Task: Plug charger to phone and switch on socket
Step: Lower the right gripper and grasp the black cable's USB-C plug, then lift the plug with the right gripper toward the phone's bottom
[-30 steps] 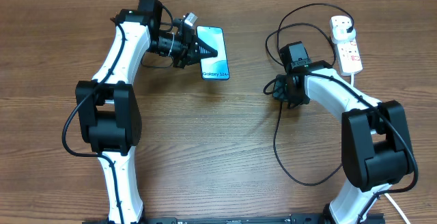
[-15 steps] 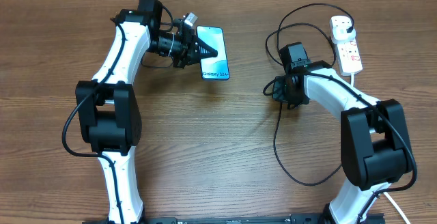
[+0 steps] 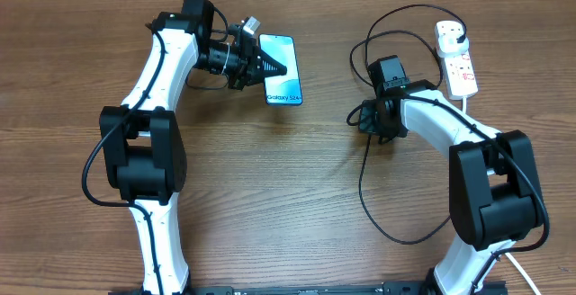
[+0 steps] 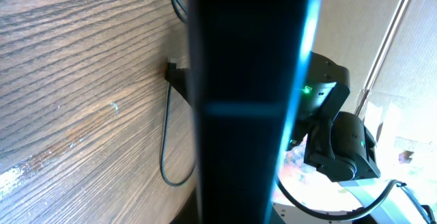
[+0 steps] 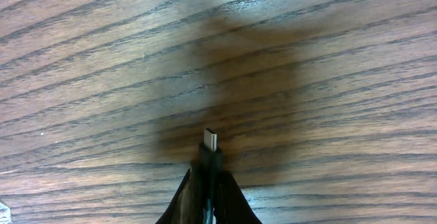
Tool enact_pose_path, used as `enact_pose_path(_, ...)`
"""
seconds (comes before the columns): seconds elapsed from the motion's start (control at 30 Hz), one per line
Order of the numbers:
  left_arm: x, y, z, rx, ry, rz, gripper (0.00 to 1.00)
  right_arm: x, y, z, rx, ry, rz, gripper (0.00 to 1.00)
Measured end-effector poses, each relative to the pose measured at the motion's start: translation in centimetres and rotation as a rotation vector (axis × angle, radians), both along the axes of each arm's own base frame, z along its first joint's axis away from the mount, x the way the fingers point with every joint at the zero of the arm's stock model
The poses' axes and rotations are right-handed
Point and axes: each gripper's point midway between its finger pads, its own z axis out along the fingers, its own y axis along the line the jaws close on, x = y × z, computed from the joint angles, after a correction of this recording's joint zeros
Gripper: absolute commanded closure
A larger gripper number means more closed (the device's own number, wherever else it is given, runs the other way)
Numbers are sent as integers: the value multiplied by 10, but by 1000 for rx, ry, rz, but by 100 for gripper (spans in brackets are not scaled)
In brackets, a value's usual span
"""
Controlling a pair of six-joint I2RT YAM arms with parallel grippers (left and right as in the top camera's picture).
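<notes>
The phone (image 3: 282, 68), teal screen with dark "Galaxy S24+" text, is at the table's upper middle. My left gripper (image 3: 263, 64) is shut on its left edge; in the left wrist view the phone (image 4: 246, 80) fills the middle as a dark slab. The charger's thin black cable (image 3: 364, 187) loops over the right half of the table, and its white plug sits in the white socket strip (image 3: 456, 57) at the far right. My right gripper (image 3: 369, 118) is shut on the charger's connector (image 5: 210, 152), whose metal tip points out just above the wood.
The socket strip's thick white lead runs down behind my right arm. The charger cable curls near the table's front right (image 3: 405, 236) and in a loop at the back (image 3: 378, 34). Bare wood lies between the arms.
</notes>
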Motion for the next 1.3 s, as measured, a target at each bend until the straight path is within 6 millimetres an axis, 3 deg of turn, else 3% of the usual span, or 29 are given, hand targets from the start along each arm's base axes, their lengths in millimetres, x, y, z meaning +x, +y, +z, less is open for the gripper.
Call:
enact_pose_path(0.33, 0, -1, 3, -16, -2, -2, 96, -12, 9, 5, 47, 89, 12, 96)
enact_pose_path(0.47, 3, -7, 20, -124, -60, -24, 96, -11, 19, 21, 95, 116, 21, 96)
enact_pose_path(0.67, 1, -11, 47, -288, -119, -58, 96, -28, 46, 69, 261, 140, 107, 96)
enact_pose_path(0.93, 0, -12, 54, -328, -124, -64, 96, -60, 88, 148, 558, 79, 299, 96)
enact_pose_path(1.17, -1, -12, 55, -334, -123, -65, 96, -79, 113, 187, 731, 44, 397, 96)
enact_pose_path(1.3, 0, -12, 54, -328, -116, -63, 96, -91, 130, 198, 769, 34, 472, 96)
